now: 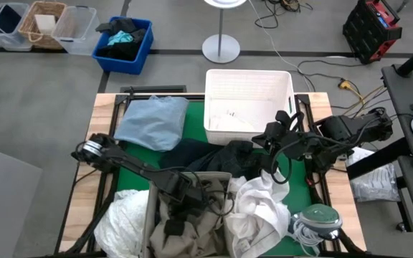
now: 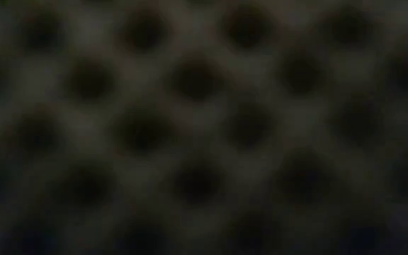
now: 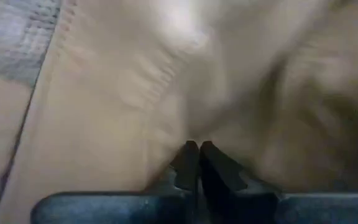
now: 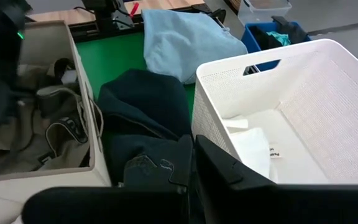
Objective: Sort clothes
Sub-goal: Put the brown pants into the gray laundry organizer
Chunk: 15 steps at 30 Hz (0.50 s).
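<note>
One white basket, one beige bin, one blue bin (image 1: pixel 124 44).

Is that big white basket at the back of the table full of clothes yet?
Nearly empty. The white basket shows its bare floor, with only a small white piece lying there; no garments are inside.

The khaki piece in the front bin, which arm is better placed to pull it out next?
Left, probably. The left gripper is already down in the bin, fingers shut against the khaki piece. The right gripper sits apart, beside the white basket above the dark garment.
</note>
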Motion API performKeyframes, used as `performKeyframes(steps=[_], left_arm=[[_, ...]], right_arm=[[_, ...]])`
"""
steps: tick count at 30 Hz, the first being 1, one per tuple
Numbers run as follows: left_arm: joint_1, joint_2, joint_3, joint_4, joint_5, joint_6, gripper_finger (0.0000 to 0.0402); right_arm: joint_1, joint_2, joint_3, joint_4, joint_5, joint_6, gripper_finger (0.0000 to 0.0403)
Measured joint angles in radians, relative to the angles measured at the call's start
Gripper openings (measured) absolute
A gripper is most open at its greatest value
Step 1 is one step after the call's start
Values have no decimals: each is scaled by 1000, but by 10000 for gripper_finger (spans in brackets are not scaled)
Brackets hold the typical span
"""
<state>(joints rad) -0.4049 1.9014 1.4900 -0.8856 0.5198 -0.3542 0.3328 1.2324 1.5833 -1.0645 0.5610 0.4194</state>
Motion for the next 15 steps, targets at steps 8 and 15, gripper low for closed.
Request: performKeyframes(steps=[8,15], left_arm=[[-6,-3,278,-242,-4,2,0],[-32,-5,458,-534,-43,-19,0]], right_arm=[[0,0,0,0,0,-2,13],[0,0,0,0,0,-4,13]])
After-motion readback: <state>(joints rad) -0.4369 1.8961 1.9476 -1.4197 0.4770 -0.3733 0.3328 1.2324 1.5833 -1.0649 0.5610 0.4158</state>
